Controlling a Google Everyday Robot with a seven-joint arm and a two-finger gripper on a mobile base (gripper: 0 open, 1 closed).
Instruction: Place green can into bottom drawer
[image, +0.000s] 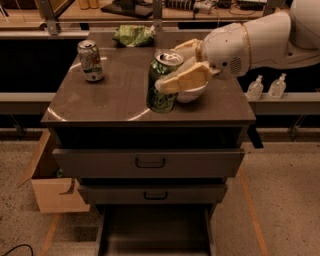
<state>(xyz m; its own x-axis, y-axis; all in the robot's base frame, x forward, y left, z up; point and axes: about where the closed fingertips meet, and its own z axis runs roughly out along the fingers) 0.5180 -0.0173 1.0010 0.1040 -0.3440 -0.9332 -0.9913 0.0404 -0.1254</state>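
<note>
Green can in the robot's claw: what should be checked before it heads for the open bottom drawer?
1. The gripper is shut on the green can: ok.
2. The can is lifted off the tabletop: ok.
3. The white bowl is clear of the gripper: cannot tell; it sits right behind it.
4. The bottom drawer is pulled open: ok.
5. The two upper drawers are shut, leaving the way down free: ok.

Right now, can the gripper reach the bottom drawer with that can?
Probably yes: the gripper holds the green can over the tabletop, and the bottom drawer stands pulled out below, uncovered.
</note>
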